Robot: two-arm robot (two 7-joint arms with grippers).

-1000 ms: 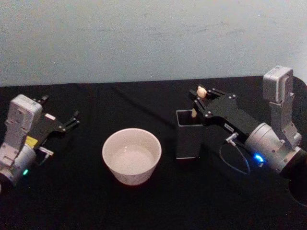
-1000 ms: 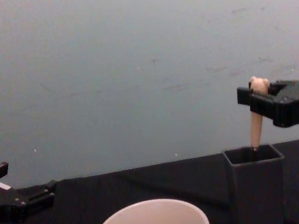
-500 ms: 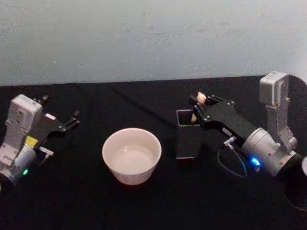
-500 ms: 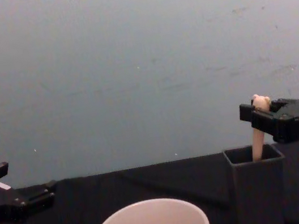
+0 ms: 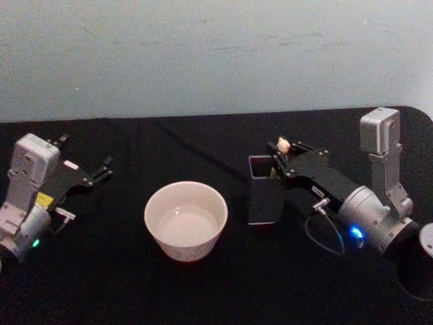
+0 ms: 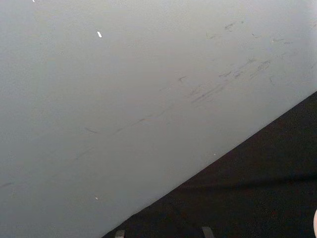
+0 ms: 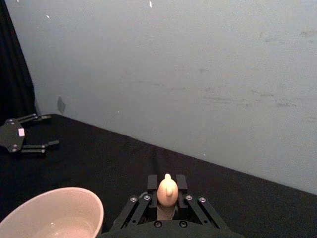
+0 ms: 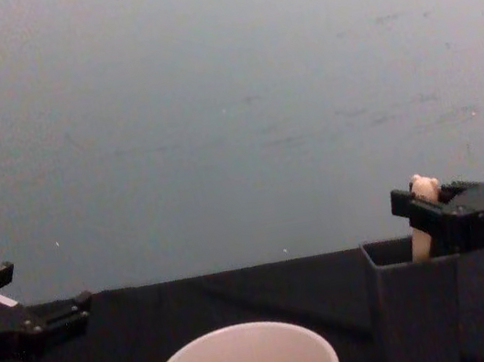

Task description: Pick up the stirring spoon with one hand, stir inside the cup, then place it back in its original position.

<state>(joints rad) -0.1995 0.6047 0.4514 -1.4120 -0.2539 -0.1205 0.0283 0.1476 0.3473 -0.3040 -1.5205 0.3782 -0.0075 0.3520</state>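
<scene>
**A:** ok so what's the layout here? Biggest thing is the black table, then the cup sitting near the middle, wide and cream-white, with the dark grey holder just beside it on the robot's right.

**B:** yeah, and the 2 arms flank that. Left gripper is parked off at the left edge, fingers spread, holding nothing, well apart from the cup. My guess is it's kept out there so the working arm has room.

**A:** and the right gripper?

**B:** right over the holder's mouth, pinched tight on the stirring spoon just under the little bear head. Handle goes down into the holder, so the bowl end is hidden inside.

**A:** so why so low?

**B:** looks to me like the put-back step: spoon nearly seated upright in its slot. Grip near the top keeps the fingers clear of the rim. Probably just needs to let go.
</scene>
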